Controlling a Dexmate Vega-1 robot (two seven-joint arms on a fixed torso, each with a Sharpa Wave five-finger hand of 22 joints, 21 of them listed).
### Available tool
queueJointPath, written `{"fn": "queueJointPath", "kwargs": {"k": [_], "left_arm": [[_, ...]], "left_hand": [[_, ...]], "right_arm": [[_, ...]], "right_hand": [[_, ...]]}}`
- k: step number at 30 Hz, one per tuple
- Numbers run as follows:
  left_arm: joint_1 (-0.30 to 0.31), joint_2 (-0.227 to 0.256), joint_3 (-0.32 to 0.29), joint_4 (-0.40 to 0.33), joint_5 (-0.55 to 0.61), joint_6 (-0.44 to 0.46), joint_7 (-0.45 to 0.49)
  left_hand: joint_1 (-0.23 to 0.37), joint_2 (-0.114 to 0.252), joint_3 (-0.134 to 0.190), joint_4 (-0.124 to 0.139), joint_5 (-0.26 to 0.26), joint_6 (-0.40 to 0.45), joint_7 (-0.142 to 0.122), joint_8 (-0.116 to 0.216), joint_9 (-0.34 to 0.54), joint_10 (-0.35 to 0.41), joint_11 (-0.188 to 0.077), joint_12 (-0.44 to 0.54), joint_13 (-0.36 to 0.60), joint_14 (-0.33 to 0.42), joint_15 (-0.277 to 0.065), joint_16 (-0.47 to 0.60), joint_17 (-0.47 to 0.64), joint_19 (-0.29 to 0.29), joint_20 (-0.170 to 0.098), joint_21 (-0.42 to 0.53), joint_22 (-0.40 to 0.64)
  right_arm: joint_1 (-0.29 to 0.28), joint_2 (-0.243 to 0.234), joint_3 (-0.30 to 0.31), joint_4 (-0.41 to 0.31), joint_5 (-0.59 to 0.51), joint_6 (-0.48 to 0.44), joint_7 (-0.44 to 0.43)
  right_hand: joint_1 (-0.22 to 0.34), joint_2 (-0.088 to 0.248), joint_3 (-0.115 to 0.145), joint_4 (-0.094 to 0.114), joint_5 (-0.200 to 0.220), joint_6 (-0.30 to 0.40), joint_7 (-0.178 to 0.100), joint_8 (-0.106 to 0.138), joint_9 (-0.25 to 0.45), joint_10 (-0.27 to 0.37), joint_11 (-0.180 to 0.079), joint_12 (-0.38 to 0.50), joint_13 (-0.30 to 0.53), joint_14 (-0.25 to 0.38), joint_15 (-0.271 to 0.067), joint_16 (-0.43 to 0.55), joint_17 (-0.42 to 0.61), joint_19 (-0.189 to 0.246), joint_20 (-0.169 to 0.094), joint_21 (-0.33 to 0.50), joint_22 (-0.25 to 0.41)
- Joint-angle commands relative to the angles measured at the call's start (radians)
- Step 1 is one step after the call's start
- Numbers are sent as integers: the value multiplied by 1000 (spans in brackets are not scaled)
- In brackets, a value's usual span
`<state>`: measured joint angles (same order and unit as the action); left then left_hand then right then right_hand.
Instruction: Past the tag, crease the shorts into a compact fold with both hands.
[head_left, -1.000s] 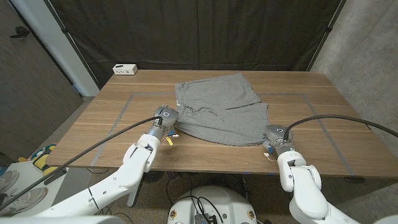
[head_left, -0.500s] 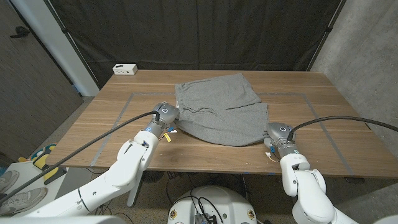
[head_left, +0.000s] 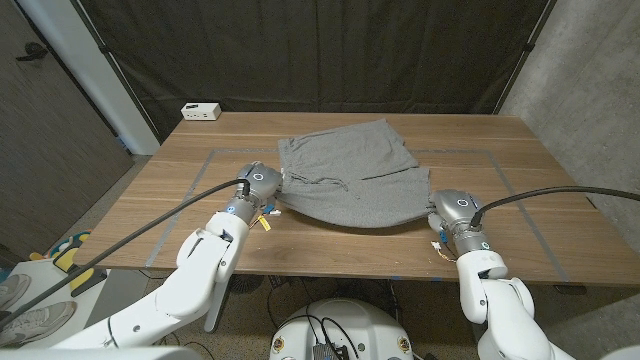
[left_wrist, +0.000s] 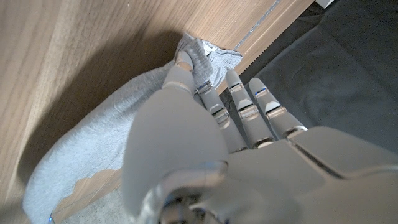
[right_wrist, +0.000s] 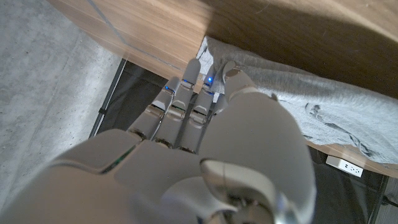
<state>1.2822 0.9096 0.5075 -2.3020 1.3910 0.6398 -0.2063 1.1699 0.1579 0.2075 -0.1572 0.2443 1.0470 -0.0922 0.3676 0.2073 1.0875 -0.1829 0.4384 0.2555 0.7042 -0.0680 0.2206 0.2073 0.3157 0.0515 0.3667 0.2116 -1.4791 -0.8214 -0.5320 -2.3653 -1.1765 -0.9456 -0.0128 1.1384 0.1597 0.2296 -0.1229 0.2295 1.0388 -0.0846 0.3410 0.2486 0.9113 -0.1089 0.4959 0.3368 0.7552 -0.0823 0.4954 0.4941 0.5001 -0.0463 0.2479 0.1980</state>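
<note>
Your left hand (head_left: 262, 183) pinches the left edge of the grey shorts (head_left: 350, 175) and your right hand (head_left: 450, 208) grips their right edge, so the near hem seems to hang just off the wooden table (head_left: 180, 200) at frame centre. The far part of the shorts lies on the tabletop, and a white box (head_left: 201, 112) sits at the upper-left corner.

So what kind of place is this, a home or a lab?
Likely a robot test lab, not a home: a black curtain backs the wooden table, tape lines mark a work zone, and the wall is bare concrete.
</note>
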Motion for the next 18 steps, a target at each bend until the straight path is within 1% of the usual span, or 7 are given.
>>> {"fn": "queueJointPath", "kwargs": {"k": [1, 2, 4, 10, 12, 15, 18], "left_arm": [[100, -24, -70, -68, 103, 25, -30], [109, -27, -78, -74, 107, 25, -28], [129, -33, -97, -86, 106, 23, -20], [185, -52, -148, -116, 108, 18, 17], [201, -59, -163, -125, 112, 15, 24], [224, -70, -187, -135, 108, 9, 43], [241, -82, -206, -143, 113, 4, 55]], "left_hand": [[25, 10, 47, 36, 6, 25, 21, 7, 5, 19, -5, 11, 120, -6, -167, -6, 3, 0, -6, 5, 4], [25, 9, 47, 35, 6, 27, 21, 8, 5, 20, -5, 13, 121, -4, -167, -5, 4, 0, -7, 5, 4], [27, 8, 48, 34, 5, 28, 21, 8, 5, 24, -8, 15, 124, -2, -167, -5, 5, 1, -10, 6, 4], [33, 2, 46, 30, 3, 35, 25, 10, 3, 37, -11, 23, 131, 5, -169, 0, 10, 3, -15, 9, 4], [35, 0, 46, 28, 2, 36, 25, 10, 3, 40, -13, 25, 133, 5, -169, 1, 11, 4, -16, 9, 4], [36, -2, 44, 27, -1, 37, 27, 9, 2, 41, -15, 27, 137, 7, -167, 3, 14, 3, -16, 10, 4], [39, -3, 44, 26, -2, 41, 26, 10, 2, 44, -15, 29, 140, 8, -169, 4, 15, 5, -19, 12, 4]], "right_arm": [[-39, -4, 20, -31, -27, 1, -75], [-36, -3, 13, -25, -49, -3, -79], [-44, 2, 29, -32, -24, 12, -98], [-34, 7, 30, -25, -47, 36, -122], [-22, 14, 24, -20, -71, 34, -108], [-15, 17, 31, -16, -67, 55, -120], [2, 21, 33, -9, -72, 70, -107]], "right_hand": [[9, 4, -2, 5, 7, 3, 7, 7, 6, 8, 0, 9, 8, 6, -134, -1, 4, 0, -21, 5, 4], [8, 4, -2, 5, 7, 4, 6, 7, 7, 8, 1, 10, 8, 6, -133, -1, 4, 0, -22, 5, 4], [8, 3, -3, 6, 8, 5, 4, 9, 9, 9, -3, 12, 10, 8, -133, -1, 6, 0, -22, 6, 4], [11, 3, -5, 6, 10, 3, 4, 11, 13, 9, -2, 15, 14, 10, -134, -3, 8, 1, -22, 8, 4], [12, 3, -5, 6, 10, 3, 4, 12, 15, 9, -2, 16, 15, 12, -134, -3, 10, 1, -22, 8, 4], [13, 2, -7, 6, 11, 3, 2, 12, 17, 10, -4, 19, 17, 13, -134, -3, 11, 1, -23, 9, 5], [13, 2, -8, 7, 12, 2, 3, 14, 20, 7, -8, 20, 20, 14, -134, -6, 12, 1, -23, 10, 5]]}}
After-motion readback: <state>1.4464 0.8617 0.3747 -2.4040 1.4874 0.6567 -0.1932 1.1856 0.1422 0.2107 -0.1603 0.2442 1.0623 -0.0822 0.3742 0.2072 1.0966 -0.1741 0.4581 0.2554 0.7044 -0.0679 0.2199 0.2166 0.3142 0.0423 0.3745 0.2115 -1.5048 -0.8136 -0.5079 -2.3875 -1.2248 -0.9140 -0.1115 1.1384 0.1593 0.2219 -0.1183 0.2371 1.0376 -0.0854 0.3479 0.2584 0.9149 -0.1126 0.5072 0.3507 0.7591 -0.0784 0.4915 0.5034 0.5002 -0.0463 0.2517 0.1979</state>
